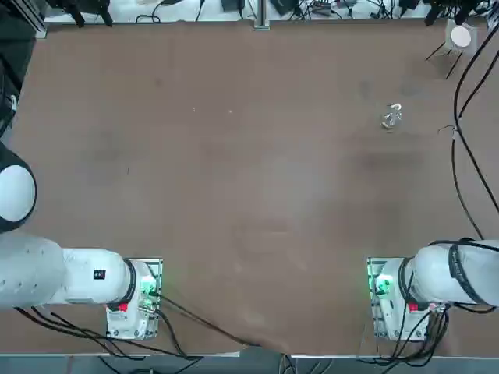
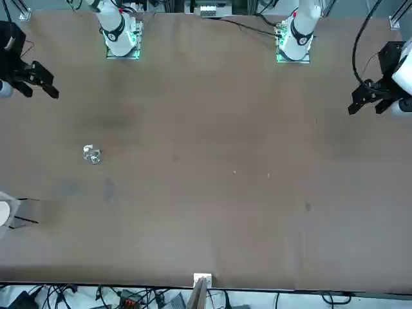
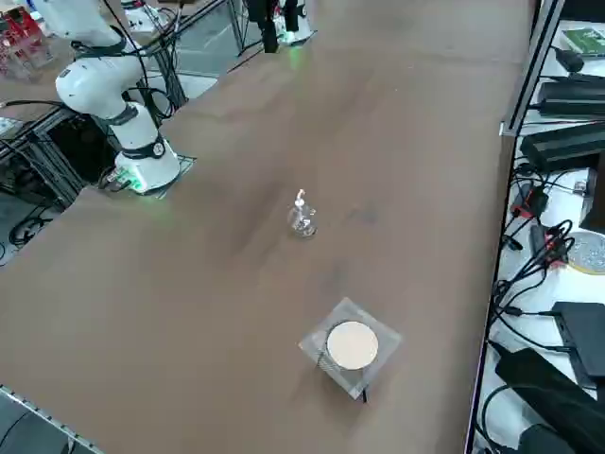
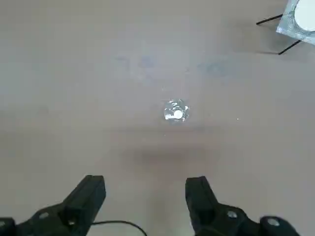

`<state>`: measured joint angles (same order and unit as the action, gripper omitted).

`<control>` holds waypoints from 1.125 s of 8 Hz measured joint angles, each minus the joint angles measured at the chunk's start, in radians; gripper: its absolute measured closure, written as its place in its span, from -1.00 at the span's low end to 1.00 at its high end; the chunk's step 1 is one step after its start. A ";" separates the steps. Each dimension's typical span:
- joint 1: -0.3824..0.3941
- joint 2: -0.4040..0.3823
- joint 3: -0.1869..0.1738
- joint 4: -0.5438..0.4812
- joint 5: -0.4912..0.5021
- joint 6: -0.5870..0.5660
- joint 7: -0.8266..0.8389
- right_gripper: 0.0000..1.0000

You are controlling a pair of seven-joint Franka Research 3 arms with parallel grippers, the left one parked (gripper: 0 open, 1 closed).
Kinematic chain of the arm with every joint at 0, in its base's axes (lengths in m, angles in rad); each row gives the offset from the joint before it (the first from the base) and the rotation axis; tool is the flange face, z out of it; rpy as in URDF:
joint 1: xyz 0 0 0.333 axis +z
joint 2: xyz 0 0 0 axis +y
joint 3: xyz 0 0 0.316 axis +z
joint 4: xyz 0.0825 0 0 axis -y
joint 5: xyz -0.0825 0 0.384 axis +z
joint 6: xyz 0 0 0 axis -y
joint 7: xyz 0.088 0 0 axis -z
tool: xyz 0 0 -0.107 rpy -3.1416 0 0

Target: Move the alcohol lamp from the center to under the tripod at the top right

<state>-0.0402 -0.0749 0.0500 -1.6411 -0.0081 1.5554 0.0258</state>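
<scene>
The alcohol lamp (image 1: 391, 117), a tiny clear glass vessel with a whitish top, stands upright on the brown table (image 1: 249, 195), right of the middle. It also shows in the front view (image 2: 92, 154), the side view (image 3: 302, 219) and the wrist view (image 4: 176, 112). The tripod (image 1: 460, 37), with thin dark legs and a round white disc top, stands at the top right corner (image 3: 352, 345), apart from the lamp. My right gripper (image 4: 146, 186) hangs open above the table, well short of the lamp and empty. In the front view the right gripper (image 2: 40, 90) sits at the left edge.
Black cables (image 1: 468, 156) run along the table's right edge near the tripod. The arm bases (image 1: 394, 296) stand at the near edge. Beyond the far edge lie cables and equipment (image 3: 567, 142).
</scene>
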 joint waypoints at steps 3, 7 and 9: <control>0.000 0.003 0.000 0.001 0.000 -0.001 0.000 -0.99; -0.001 0.065 -0.004 -0.080 -0.006 0.122 0.000 -0.99; -0.004 0.077 -0.012 -0.196 -0.007 0.266 0.000 -0.99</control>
<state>-0.0444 0.0025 0.0383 -1.8371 -0.0152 1.8213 0.0262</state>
